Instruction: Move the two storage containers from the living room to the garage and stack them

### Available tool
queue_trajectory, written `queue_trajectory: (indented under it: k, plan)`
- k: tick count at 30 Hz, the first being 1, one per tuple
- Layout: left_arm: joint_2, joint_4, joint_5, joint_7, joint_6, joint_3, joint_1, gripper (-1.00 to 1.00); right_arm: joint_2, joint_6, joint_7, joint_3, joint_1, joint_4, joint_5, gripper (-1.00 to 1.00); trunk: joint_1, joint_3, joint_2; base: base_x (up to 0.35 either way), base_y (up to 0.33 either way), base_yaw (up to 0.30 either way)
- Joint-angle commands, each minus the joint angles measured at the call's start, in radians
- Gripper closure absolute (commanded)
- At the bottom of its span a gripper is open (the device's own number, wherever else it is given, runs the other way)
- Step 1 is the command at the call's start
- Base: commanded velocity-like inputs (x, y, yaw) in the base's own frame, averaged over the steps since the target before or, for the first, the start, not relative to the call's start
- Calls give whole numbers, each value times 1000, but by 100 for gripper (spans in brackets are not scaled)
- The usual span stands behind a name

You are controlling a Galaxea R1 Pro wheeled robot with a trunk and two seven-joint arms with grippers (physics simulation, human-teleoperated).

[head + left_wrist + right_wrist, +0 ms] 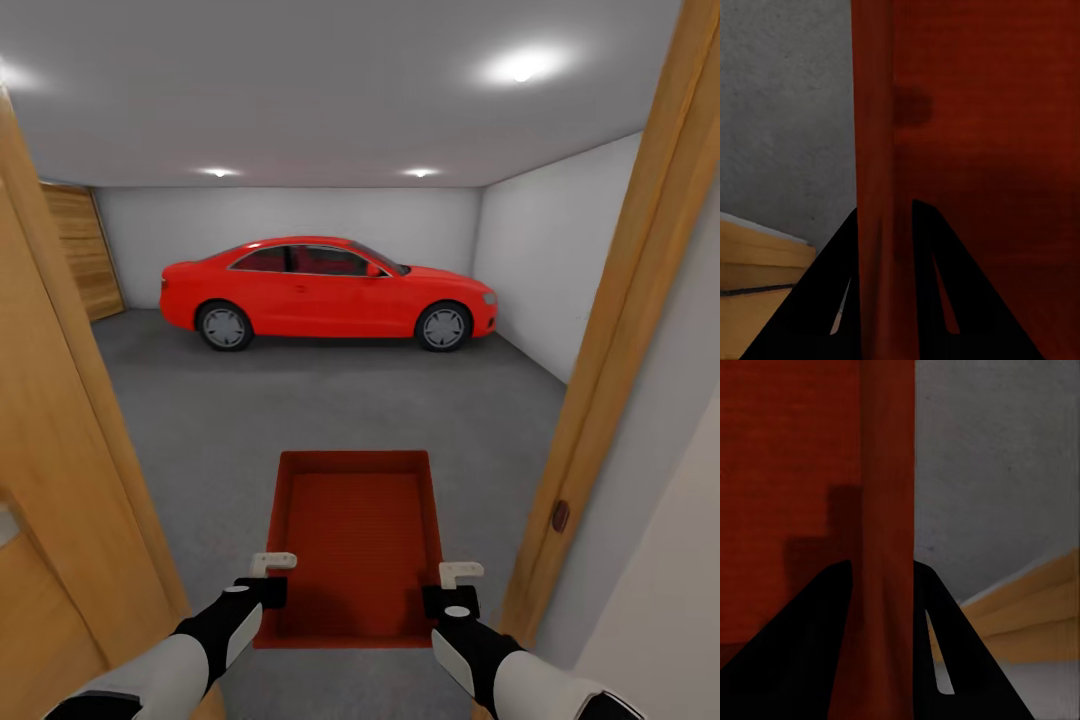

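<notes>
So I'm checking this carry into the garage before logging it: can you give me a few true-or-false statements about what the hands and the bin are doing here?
1. Both hands grip one orange-red rectangular open-top bin, the left hand on its left wall and the right hand on its right wall. True.
2. The bin holds a stack of boxes. False: its inside looks empty.
3. A red car is parked on the dark grey concrete-like floor ahead. True.
4. The car is blue and faces the camera. False: it is red and stands side-on.
</notes>
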Motion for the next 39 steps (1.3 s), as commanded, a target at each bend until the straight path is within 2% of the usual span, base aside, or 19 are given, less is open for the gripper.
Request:
queue_trajectory:
  k: [1,10,11,16,39]
  plan:
    - [6,-2,0,10,6,0,-1,100,0,-1,-2,2,-1,-4,-5,100,1,-2,-2,0,0,228]
    - [7,-2,7,10,6,-6,-1,100,0,0,-4,4,-1,-4,-6,100,1,-2,-2,0,0,119]
    - [12,-2,-32,12,6,65,-1,100,0,0,-4,-73,-1,-4,65,100,1,-2,-2,6,0,14]
    - [12,-2,-32,12,6,65,-1,100,0,-2,-5,-71,-1,-4,65,100,1,-2,-2,135,0,5]
    - [13,-2,-32,12,6,65,-1,100,0,-2,-6,-71,-1,-4,67,100,1,-2,-2,320,0,0]
